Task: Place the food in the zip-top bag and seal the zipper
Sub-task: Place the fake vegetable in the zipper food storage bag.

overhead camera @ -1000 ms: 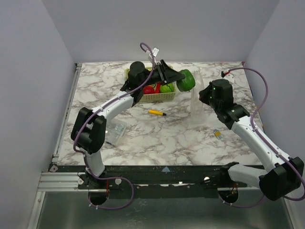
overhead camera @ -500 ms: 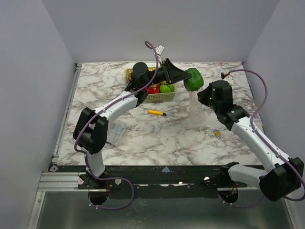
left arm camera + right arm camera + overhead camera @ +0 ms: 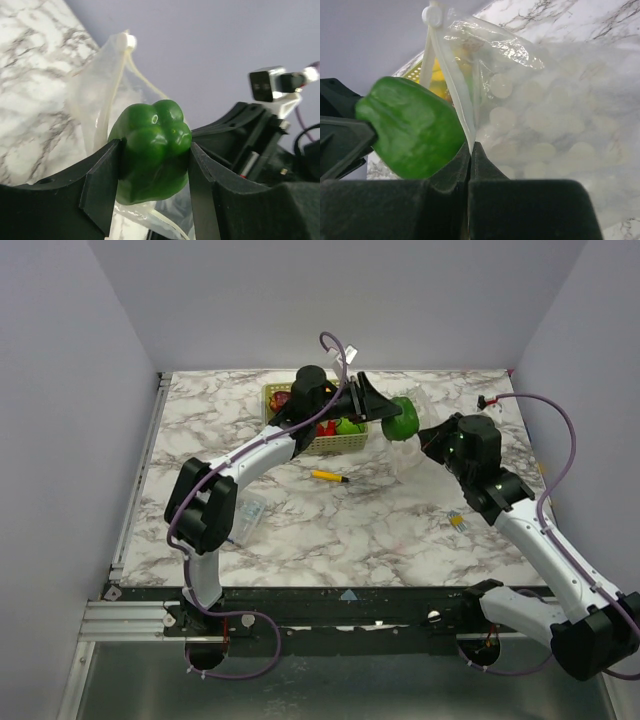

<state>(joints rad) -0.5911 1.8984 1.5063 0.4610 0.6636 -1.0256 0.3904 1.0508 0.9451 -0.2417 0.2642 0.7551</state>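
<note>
- Marbled bench (image 3: 300,530) carries the work, and plain grey walls close it in on three sides.
- Step in hand, as we judge it: loading the first item. We see no food inside the zip-top bag (image 3: 545,125); only pale round patches show through its film.
- Left tool (image 3: 388,412) is clamped on the green pepper (image 3: 152,155), one finger on each flank. It holds the pepper above the bench, just beside the bag mouth.
- Right tool (image 3: 470,152) has its fingers pressed together on one lip of the bag and holds the mouth edge up off the bench.
- The zipper (image 3: 451,85) reads as a narrow pale strip running up to a small white knob. The two lips stand apart, so the mouth is open.
- Next move, in our judgement: carry the pepper past the lip and into the opening before releasing it. The gap looks narrow against the pepper, so we would centre the approach.
- More food sits in the mesh basket (image 3: 335,445), behind the left arm.
- The bag is clear, floppy and creased, so we expect it to sag under load.
</note>
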